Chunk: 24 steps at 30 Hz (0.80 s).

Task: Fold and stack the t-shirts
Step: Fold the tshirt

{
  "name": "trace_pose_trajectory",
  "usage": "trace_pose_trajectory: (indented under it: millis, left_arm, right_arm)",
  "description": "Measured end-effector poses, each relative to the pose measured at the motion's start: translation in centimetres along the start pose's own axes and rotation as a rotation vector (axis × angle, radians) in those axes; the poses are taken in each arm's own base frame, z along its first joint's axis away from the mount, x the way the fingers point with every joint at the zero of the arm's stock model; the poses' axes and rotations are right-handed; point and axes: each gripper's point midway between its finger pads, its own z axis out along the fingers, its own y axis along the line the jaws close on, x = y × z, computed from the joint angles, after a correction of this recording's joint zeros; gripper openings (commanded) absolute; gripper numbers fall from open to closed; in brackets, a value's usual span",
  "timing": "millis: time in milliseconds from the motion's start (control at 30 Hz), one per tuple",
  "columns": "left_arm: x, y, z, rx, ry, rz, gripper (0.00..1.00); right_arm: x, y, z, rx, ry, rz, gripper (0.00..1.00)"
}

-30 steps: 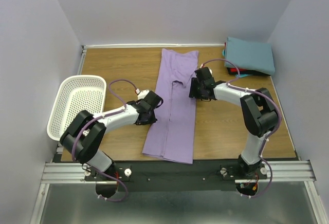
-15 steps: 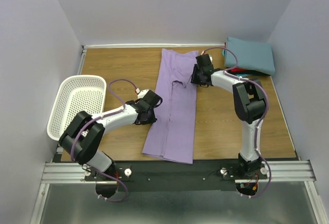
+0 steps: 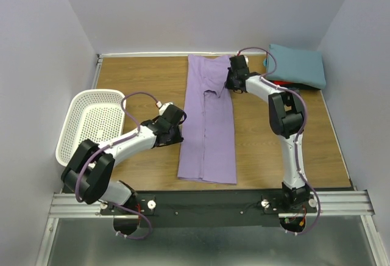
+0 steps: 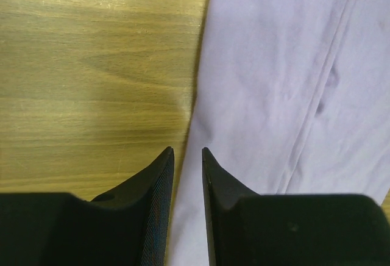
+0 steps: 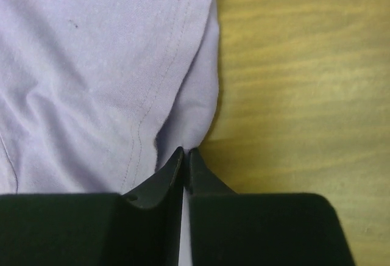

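**Inspector:** Location of the lavender t-shirt (image 3: 207, 125)?

**Assessor:** It lies flat down the middle of the bench (image 3: 140, 77), narrowed to a long strip. The teal t-shirt (image 3: 297, 64) sits on the red t-shirt (image 3: 283, 85) in the far right corner.

**Inspector:** And the pincers?

**Assessor:** The right pincer (image 5: 185, 151) is nipped tight on the strip's far right edge, dragging it toward the bench's far side, seemingly to straighten it. The left pincer (image 4: 187, 150) stands part open astride the left edge with no evident hold, probably preparing a matching grip.

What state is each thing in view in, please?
Purple shirt, folded into a long strip, lying flat.
Teal shirt, folded, top of the pile.
Red shirt, mostly hidden beneath it.
Basket, upright, empty.
Left gripper, slightly apart at shirt's edge, grip unclear.
Right gripper, shut on purple shirt's edge.
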Motion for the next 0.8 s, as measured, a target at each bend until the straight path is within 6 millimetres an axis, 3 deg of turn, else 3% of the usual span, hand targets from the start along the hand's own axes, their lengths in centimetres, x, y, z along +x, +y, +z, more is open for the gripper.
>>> trace_pose_trajectory:
  millis: [133,200,267,433,533,667,733,800]
  left_arm:
    - [0.5,-0.1,0.3,0.050,0.006,0.001,0.33]
    - [1.4,-0.1,0.5,0.080,0.032,0.014,0.33]
    - [2.0,-0.1,0.7,0.097,0.049,0.022,0.33]
    - [3.7,-0.1,0.7,0.136,0.091,0.034,0.33]
    - [4.3,0.1,0.3,0.144,0.101,0.036,0.33]
    - [5.5,0.6,-0.6,0.135,0.125,0.043,0.34]
    - [6.0,0.6,-1.0,0.128,0.136,0.050,0.36]
    - [6.4,0.6,-1.5,0.125,0.140,0.061,0.36]
  right_arm:
    - [-1.6,-0.4,1.0,0.002,-0.026,-0.006,0.43]
    - [-2.2,-0.7,1.2,0.005,-0.033,-0.015,0.67]
    - [-2.4,-0.9,1.1,0.011,-0.032,-0.020,0.72]
    - [-2.3,-1.7,0.1,0.028,-0.008,-0.036,0.75]
    - [-0.6,-2.5,-1.6,0.046,0.044,-0.030,0.73]
    - [2.3,-3.3,-5.2,0.038,0.116,0.002,0.71]
    - [4.0,-3.9,-8.6,0.035,0.149,0.023,0.70]
    - [5.0,-4.1,-10.7,0.023,0.152,0.037,0.70]
